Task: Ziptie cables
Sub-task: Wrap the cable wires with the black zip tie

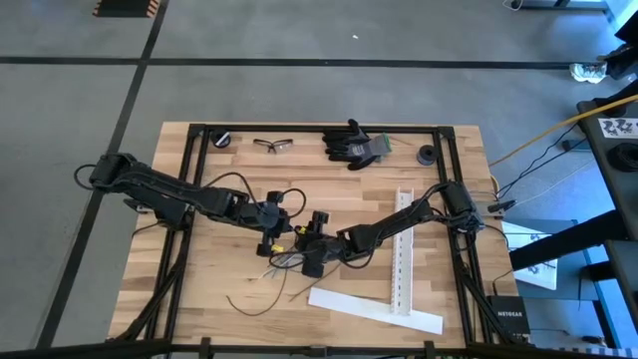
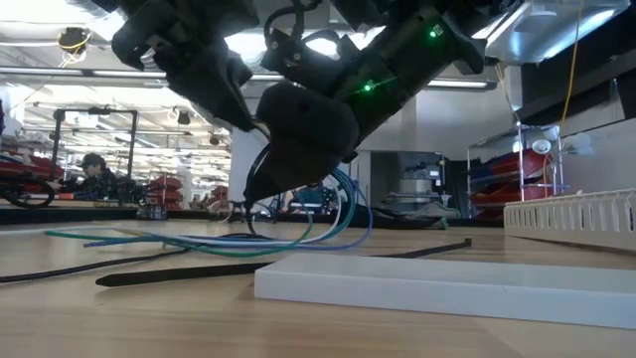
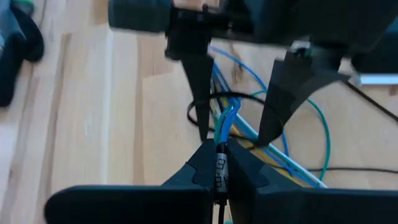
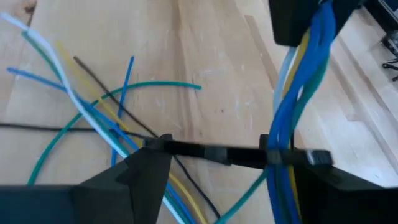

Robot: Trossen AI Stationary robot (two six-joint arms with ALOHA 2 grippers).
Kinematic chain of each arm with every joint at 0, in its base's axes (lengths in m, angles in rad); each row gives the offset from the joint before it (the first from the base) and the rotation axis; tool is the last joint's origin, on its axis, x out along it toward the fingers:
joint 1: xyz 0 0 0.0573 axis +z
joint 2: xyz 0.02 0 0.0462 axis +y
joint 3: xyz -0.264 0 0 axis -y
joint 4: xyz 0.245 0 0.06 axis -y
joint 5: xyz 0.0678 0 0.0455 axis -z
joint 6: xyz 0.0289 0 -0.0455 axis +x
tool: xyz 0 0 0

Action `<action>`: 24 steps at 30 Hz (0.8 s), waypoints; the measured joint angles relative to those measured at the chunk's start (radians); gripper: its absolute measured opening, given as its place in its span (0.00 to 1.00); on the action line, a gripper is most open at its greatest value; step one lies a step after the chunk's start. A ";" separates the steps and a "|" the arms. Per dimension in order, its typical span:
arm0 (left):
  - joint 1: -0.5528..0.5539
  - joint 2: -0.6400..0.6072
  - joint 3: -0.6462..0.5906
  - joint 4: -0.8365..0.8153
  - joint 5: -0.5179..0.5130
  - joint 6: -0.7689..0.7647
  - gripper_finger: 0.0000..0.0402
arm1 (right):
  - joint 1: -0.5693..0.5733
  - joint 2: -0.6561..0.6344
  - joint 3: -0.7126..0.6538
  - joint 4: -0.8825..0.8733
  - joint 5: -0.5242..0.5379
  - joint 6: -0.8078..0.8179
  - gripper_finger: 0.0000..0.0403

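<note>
The cables [image 4: 292, 118], blue, pale blue, teal and yellow wires, are gathered in a bundle with my left gripper [image 3: 221, 158] shut on it near the table's middle [image 1: 279, 237]. A black ziptie [image 4: 217, 152] loops around the bundle [image 3: 217, 102]. My right gripper [image 4: 227, 171] is open, one finger on either side of the bundle [image 3: 199, 106]. The ziptie's strap spans the gap between those fingers. The cables' free ends [image 4: 93, 106] fan out over the wood. A second ziptie [image 2: 278, 264] lies flat on the table. My left gripper pinches the bundle of cables [image 3: 221, 149] between its two fingers, several wires together, coming slanting down from the table's left. The held part is lifted; the wires arc down [image 2: 338, 214] and their ends lie on the table. My right gripper: whether a finger [image 4: 146, 165] touches the ziptie's strap I cannot tell.
Two white strips, one perforated, lie at the right [image 1: 404, 239] and near edge [image 1: 374, 307]. At the far edge are black gloves [image 1: 354, 145], safety glasses [image 1: 272, 145] and two small black round parts [image 1: 426, 155]. A black frame [image 1: 299, 128] rims the table.
</note>
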 joint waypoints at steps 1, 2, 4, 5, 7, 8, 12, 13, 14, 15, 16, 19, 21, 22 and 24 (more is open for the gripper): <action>0.000 0.000 0.000 -0.010 0.000 0.000 0.00 | 0.000 -0.001 0.000 -0.005 -0.008 -0.005 0.59; 0.000 0.000 0.000 -0.016 0.000 0.003 0.00 | 0.000 -0.002 0.000 -0.006 -0.013 -0.005 0.59; 0.002 0.000 0.000 -0.016 0.000 0.014 0.00 | -0.001 -0.003 0.000 -0.008 -0.013 -0.005 0.59; 0.003 0.000 0.000 -0.015 0.000 0.016 0.00 | -0.001 -0.003 0.000 -0.008 -0.013 -0.005 0.59; 0.003 0.000 0.000 -0.016 0.000 0.017 0.00 | -0.008 -0.003 0.000 -0.010 -0.015 -0.004 0.59; 0.003 0.000 0.000 -0.016 -0.001 0.014 0.00 | -0.011 -0.003 0.000 -0.010 -0.019 0.003 0.59; 0.002 0.000 0.000 -0.026 -0.002 0.028 0.00 | -0.023 -0.003 0.009 -0.014 -0.044 0.056 0.59; 0.002 0.000 0.000 -0.026 -0.002 0.038 0.00 | -0.023 -0.003 0.016 -0.016 -0.053 0.067 0.59; 0.002 0.000 0.000 -0.021 -0.002 0.043 0.00 | -0.023 -0.003 0.023 -0.016 -0.059 0.073 0.59; 0.002 0.000 0.000 -0.019 -0.002 0.049 0.00 | -0.023 -0.004 0.028 -0.016 -0.064 0.080 0.59; 0.002 0.000 0.000 -0.019 -0.002 0.055 0.00 | -0.023 -0.004 0.030 -0.016 -0.067 0.091 0.59; 0.002 0.000 0.000 -0.008 -0.001 0.067 0.00 | -0.025 -0.005 0.030 -0.035 -0.082 0.142 0.59; 0.002 0.000 0.000 -0.007 -0.001 0.066 0.00 | -0.029 -0.005 0.030 -0.051 -0.097 0.170 0.59; 0.002 0.000 0.000 -0.009 -0.001 0.065 0.00 | -0.035 -0.005 0.030 -0.057 -0.105 0.178 0.59; 0.002 0.000 0.000 -0.013 -0.001 0.058 0.00 | -0.043 -0.005 0.030 -0.064 -0.131 0.196 0.59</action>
